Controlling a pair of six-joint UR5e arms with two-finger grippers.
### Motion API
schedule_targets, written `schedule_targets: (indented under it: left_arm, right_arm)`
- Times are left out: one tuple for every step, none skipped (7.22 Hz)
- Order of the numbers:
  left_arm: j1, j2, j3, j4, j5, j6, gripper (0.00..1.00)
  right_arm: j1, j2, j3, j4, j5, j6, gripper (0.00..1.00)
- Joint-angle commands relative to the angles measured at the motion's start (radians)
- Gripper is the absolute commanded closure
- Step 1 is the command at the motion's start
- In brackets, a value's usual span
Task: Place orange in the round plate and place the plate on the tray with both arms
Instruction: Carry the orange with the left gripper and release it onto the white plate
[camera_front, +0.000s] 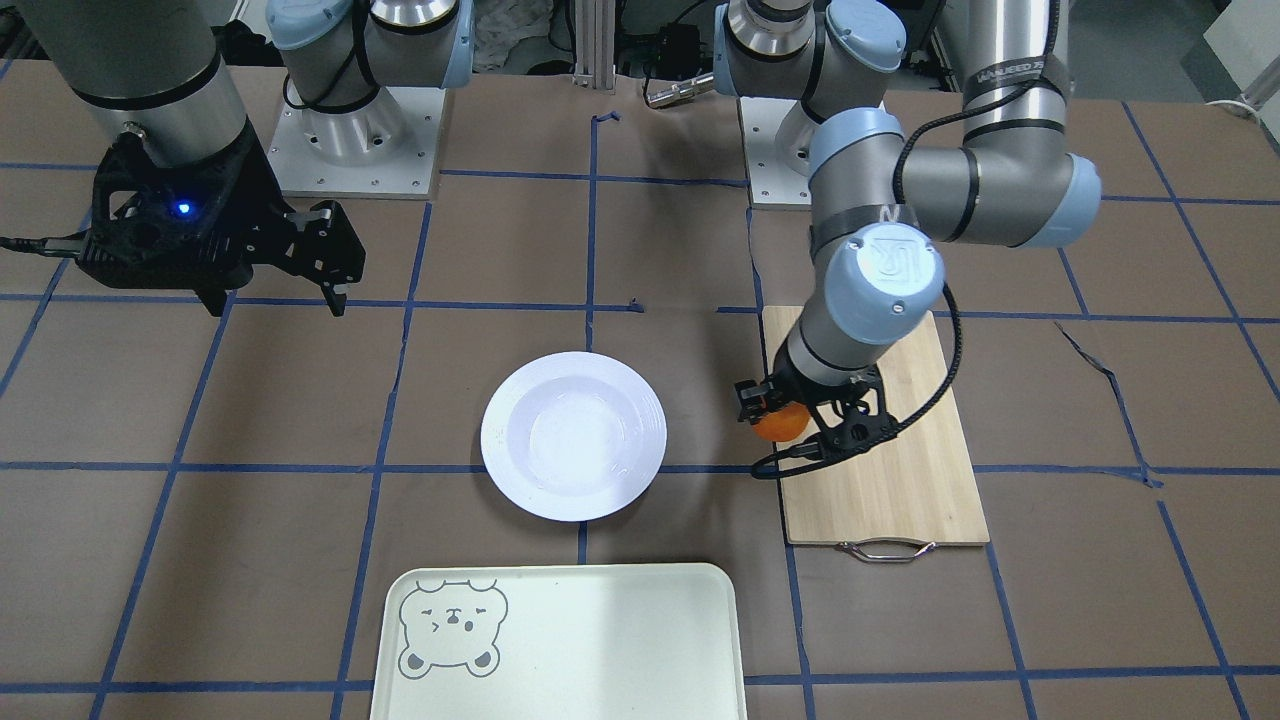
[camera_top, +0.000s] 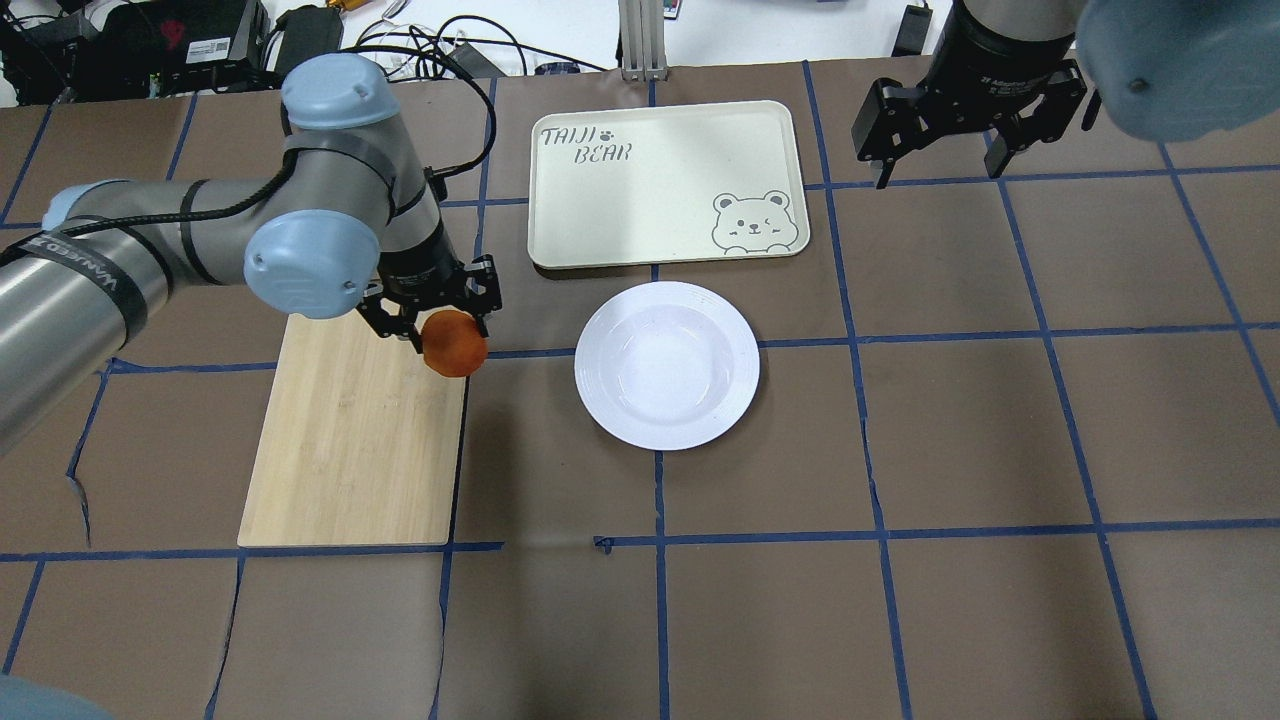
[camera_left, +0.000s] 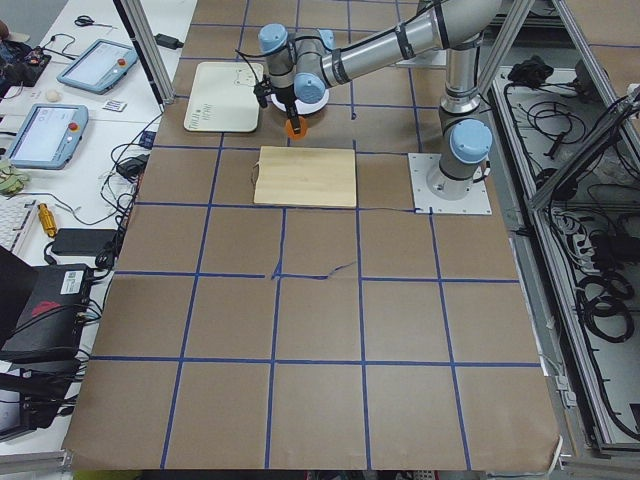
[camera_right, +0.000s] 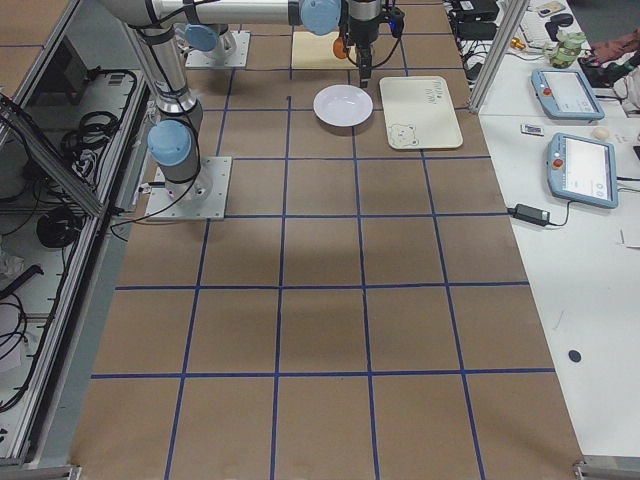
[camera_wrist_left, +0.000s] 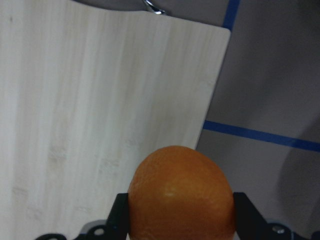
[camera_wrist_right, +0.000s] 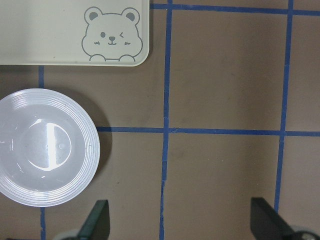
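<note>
Your left gripper (camera_top: 445, 333) pinches the orange (camera_top: 455, 343) above the cutting board's (camera_top: 350, 450) plate-side edge. You find the round plate (camera_top: 667, 365) empty, off to its right across bare table. Your right gripper (camera_top: 938, 170) hangs spread, farther off beside the tray (camera_top: 660, 180).

— What covers the table?
— Brown paper sheeting (camera_top: 950, 450), marked into large squares by blue tape lines (camera_top: 1000, 530). A crooked strip of tape shows on the paper.
— And around it?
— A long white workbench (camera_right: 600, 300) runs along one side, with blue-edged touchscreen pendants (camera_right: 582, 168) lying on it. A silver aluminium frame post (camera_top: 640, 40) stands at the table's edge. Black cables (camera_left: 600, 300) coil in a trough on the other side.
— The light?
— Even, from above; shadows are soft.
</note>
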Motion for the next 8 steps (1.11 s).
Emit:
schedule_targets:
  left_arm:
    - [-0.125, -0.025, 0.011, 0.052, -0.087, -0.375, 0.59]
    - [-0.168, -0.048, 0.010, 0.125, -0.130, -0.533, 0.59]
    - [-0.212, -0.076, 0.011, 0.212, -0.132, -0.665, 0.59]
    - [-0.243, -0.103, 0.011, 0.296, -0.131, -0.788, 0.54]
    - [-0.252, -0.119, 0.010, 0.309, -0.131, -0.832, 0.53]
    - [-0.254, -0.130, 0.011, 0.311, -0.126, -0.834, 0.44]
    - [-0.254, -0.136, 0.010, 0.314, -0.128, -0.848, 0.05]
    - [-0.254, -0.140, 0.011, 0.316, -0.129, -0.839, 0.00]
  right_arm:
    - [0.000, 0.000, 0.000, -0.003, 0.000, 0.000, 0.00]
    - [0.000, 0.000, 0.000, -0.001, 0.000, 0.000, 0.00]
    - [-0.001, 0.000, 0.000, -0.001, 0.000, 0.000, 0.00]
    - [-0.001, 0.000, 0.000, 0.000, 0.000, 0.000, 0.00]
    - [0.000, 0.000, 0.000, 0.000, 0.000, 0.000, 0.00]
    - [0.000, 0.000, 0.000, 0.000, 0.000, 0.000, 0.00]
    - [-0.001, 0.000, 0.000, 0.002, 0.000, 0.000, 0.00]
    - [0.000, 0.000, 0.000, 0.003, 0.000, 0.000, 0.00]
